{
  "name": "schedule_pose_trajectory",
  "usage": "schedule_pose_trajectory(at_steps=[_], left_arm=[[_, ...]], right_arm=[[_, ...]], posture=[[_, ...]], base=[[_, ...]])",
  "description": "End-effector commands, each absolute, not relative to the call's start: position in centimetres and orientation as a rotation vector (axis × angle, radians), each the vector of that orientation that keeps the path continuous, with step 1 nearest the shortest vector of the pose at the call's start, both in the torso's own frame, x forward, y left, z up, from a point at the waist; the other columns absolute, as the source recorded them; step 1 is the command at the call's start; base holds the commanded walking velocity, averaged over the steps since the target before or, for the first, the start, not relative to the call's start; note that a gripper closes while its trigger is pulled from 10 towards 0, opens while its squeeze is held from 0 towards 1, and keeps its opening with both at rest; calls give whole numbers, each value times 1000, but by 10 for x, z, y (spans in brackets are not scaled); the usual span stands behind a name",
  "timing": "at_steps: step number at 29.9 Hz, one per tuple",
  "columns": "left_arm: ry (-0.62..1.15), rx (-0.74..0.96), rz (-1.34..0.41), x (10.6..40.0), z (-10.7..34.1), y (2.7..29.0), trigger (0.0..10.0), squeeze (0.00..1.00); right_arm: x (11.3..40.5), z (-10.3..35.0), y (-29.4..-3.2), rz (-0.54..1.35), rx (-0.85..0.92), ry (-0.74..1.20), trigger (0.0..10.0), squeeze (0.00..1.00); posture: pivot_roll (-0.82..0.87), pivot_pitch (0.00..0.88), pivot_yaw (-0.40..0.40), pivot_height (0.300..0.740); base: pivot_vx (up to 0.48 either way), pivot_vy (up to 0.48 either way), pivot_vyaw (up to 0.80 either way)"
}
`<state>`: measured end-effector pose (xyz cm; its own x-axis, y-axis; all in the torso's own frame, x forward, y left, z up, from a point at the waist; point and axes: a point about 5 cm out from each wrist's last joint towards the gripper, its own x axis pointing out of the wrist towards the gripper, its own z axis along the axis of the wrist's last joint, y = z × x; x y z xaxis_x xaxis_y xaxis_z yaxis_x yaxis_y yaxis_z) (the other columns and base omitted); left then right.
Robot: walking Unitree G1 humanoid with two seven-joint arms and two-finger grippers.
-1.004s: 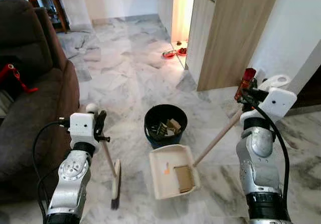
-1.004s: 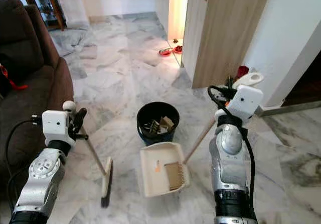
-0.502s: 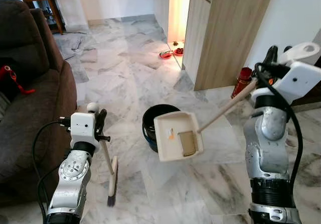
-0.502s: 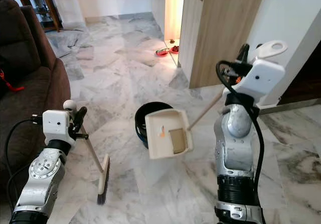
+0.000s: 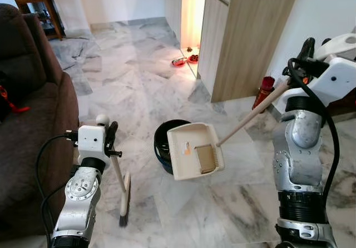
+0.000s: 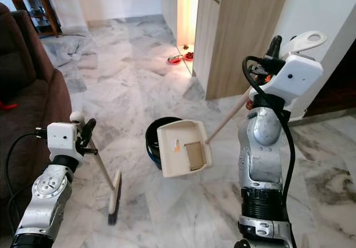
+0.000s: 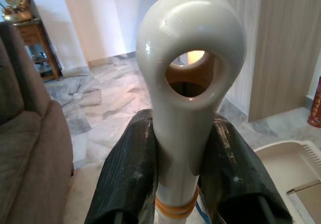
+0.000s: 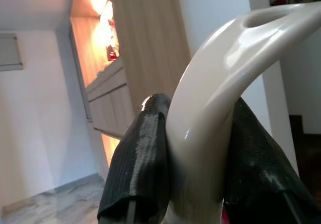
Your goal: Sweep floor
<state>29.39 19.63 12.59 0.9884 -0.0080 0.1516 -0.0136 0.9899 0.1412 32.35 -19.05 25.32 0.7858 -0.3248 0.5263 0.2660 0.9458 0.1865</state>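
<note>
Dustpan raised over the bin, broom parked at the left.

The right gripper (image 8: 193,148) has its jaws clenched on the looped grip of the dustpan (image 5: 194,150), holding the pan by its long handle in the air, partly over the black bin (image 5: 162,143), presumably so its load can be tipped in. The pan carries a small orange scrap and a ridged brown piece; the bin's contents are hidden behind it. The left gripper (image 7: 183,169) has its jaws grasping the broom (image 5: 123,195) just below its top ring, brush head resting on the marble floor (image 5: 139,75) beside the sofa (image 5: 33,120), likely kept clear until the emptying is done.
</note>
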Motion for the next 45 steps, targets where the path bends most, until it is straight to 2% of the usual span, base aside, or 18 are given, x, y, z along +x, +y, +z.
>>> schedule_pose_trajectory(at_steps=[1,15,21,45], left_arm=[[-216,154,6,297,138,195,10000,0],[-221,152,11,297,139,195,10000,0],[-223,152,15,297,139,196,10000,0],[-228,157,18,298,140,197,10000,0]], right_arm=[[317,276,-190,-316,120,-695,10000,0],[318,275,-187,-305,131,-688,10000,0],[319,275,-185,-292,133,-686,10000,0],[320,271,-180,-266,155,-675,10000,0]], posture=[[-22,0,12,740],[-19,0,10,740],[-17,0,7,740],[-14,0,11,740]], base=[[405,0,0],[403,0,0],[404,0,614],[404,0,0]])
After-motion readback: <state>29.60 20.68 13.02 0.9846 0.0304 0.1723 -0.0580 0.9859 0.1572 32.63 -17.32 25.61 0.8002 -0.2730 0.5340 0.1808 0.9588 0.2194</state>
